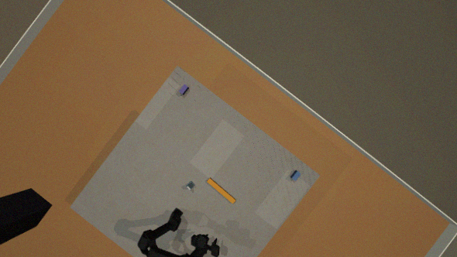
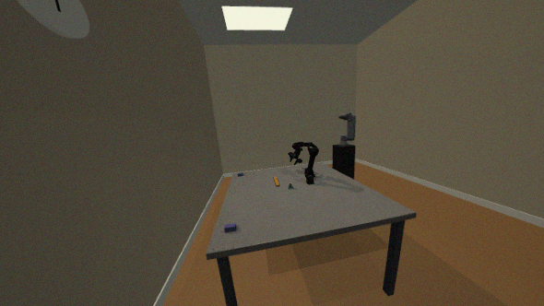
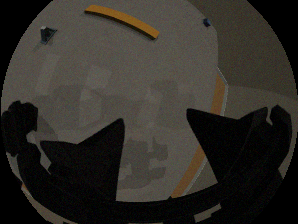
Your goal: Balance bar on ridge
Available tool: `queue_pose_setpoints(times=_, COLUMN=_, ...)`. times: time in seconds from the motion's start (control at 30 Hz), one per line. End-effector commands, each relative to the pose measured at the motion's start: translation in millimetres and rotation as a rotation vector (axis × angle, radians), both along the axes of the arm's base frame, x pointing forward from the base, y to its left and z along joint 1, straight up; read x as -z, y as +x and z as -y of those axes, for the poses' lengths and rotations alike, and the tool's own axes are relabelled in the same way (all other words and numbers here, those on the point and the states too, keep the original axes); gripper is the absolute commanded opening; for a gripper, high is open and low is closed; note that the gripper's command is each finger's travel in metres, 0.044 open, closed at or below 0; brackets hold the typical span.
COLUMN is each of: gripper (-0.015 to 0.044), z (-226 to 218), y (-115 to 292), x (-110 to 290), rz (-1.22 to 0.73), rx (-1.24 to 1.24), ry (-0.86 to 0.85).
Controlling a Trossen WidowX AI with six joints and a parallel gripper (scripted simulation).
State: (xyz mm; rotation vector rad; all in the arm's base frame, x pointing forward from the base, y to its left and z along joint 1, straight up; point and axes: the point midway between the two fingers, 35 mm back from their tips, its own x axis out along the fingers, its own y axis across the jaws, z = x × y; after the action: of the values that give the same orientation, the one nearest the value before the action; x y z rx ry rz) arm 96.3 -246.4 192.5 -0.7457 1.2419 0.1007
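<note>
Though the bar (image 1: 221, 190) lies plainly visible, the released, empty pincer (image 3: 156, 137) hides table (image 3: 100, 70); ridge (image 1: 190, 186) looks tiny.

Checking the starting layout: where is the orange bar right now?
The orange bar lies flat on the grey table in the top view, just right of the small ridge, apart from it, and ahead of the open, empty gripper.

The arm's (image 1: 163, 232) base is cut off by the top view's lower edge.
</note>
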Motion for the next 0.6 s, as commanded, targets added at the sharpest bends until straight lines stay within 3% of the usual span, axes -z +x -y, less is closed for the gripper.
queue_pose_setpoints(times=0.0, gripper=0.0315, z=1, y=14, x=1, rz=-0.018, rx=-0.042, ry=0.017)
queue_pose_setpoints(times=0.57, gripper=0.0315, z=-12, y=76, x=16, rz=-0.104, rx=-0.259, ry=0.094)
